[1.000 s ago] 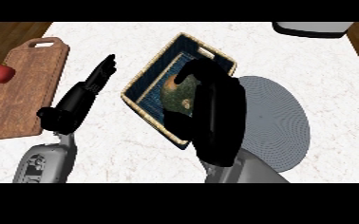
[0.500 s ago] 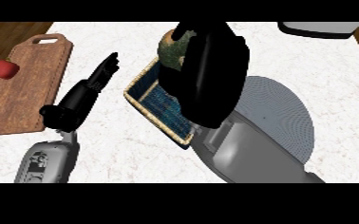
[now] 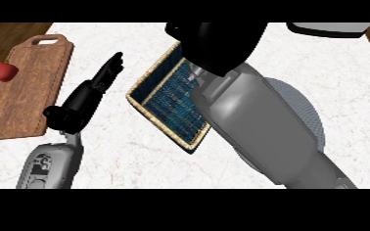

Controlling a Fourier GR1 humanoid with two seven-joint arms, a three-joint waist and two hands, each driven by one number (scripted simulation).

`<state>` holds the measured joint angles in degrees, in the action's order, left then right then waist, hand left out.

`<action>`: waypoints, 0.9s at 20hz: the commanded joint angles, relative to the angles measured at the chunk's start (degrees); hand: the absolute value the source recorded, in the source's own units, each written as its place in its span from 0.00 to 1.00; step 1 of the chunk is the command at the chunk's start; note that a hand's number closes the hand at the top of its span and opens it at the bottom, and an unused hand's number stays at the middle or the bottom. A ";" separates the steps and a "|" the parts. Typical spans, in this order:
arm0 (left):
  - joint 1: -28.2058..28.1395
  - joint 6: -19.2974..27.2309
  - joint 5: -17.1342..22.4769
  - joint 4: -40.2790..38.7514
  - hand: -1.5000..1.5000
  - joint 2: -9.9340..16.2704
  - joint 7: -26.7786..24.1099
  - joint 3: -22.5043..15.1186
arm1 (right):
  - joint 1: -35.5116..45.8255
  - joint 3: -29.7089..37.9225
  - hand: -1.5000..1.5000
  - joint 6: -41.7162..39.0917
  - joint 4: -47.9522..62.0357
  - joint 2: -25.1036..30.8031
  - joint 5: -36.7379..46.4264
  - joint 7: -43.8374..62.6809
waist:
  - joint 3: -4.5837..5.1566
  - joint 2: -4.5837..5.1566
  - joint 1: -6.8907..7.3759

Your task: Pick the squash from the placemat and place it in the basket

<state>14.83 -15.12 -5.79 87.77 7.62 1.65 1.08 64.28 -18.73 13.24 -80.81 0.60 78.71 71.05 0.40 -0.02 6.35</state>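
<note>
Marble counter (image 3: 137, 161) bears cutting board (image 3: 33, 90) and basket (image 3: 170, 100).

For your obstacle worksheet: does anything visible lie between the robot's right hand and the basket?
Nothing visible does. The right hand hangs over the basket's far end, its forearm covering part of it. The squash itself is not visible, so its position cannot be told.

A wooden cutting board (image 3: 33, 88) lies at the counter's left, a red object (image 3: 6, 71) on its edge.
</note>
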 commanded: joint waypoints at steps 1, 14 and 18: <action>0.05 0.60 -0.34 -0.49 0.50 -0.18 -0.67 0.23 | 4.60 2.77 1.00 0.29 4.42 -0.57 0.30 14.15 | -0.05 0.11 0.01; -1.46 -0.33 1.24 -0.01 0.50 1.63 -0.28 2.62 | 1.81 1.32 1.00 8.10 11.20 -0.57 2.12 14.14 | -0.25 0.12 -2.11; -0.41 0.15 1.14 0.77 0.50 1.34 0.16 2.55 | -2.48 -1.55 1.00 9.95 11.71 -0.57 4.02 14.14 | -0.31 0.13 -2.98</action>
<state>14.00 -14.75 -5.18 87.87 8.66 1.32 3.19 63.92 -17.32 17.07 -70.63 0.59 80.82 70.66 0.13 0.04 3.65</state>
